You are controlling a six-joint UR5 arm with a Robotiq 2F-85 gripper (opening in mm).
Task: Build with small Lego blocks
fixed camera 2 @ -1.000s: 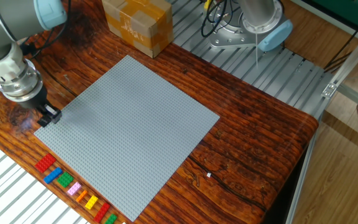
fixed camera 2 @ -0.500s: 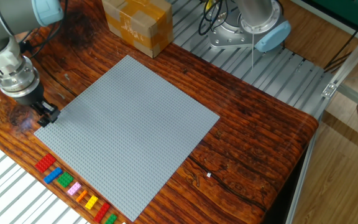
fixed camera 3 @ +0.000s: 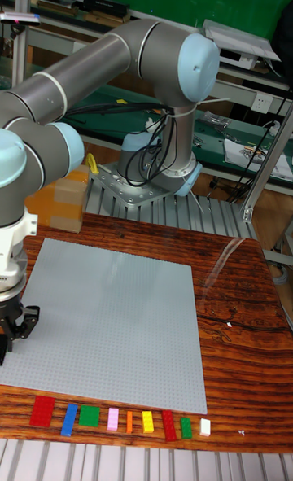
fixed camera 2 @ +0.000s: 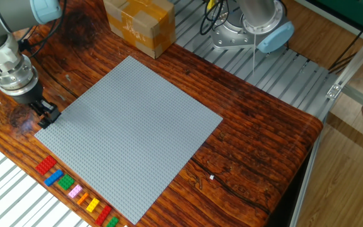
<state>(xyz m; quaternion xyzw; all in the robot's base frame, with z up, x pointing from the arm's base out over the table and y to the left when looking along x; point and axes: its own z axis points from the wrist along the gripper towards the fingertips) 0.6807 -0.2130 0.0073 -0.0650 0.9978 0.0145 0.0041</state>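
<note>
Progress is at the start, by your reading of the views: the grey baseplate (fixed camera 2: 131,135) carries no brick you can see, so every placement remains. Working from the left of the tall fixed view, locate the gripper (fixed camera 3: 10,330) at the left edge of the baseplate (fixed camera 3: 110,326), with its fingers down at plate level. In the fixed view the gripper (fixed camera 2: 48,115) sits at the plate's left corner, and something dark shows at its tip; you cannot tell whether this is a black brick or the fingers themselves, nor whether the jaws are apart or together.

Next, find the small Lego blocks (fixed camera 3: 122,421) in a single row on the wooden table (fixed camera 3: 236,318), just beside the near edge of the baseplate. The row runs red, blue, green, pink, orange, yellow, red, green, white. In the fixed view the small Lego blocks (fixed camera 2: 74,190) lie nearer the camera than the gripper, apart from it and untouched.

The cardboard box (fixed camera 2: 139,24) stands beyond the plate's far corner.
</note>
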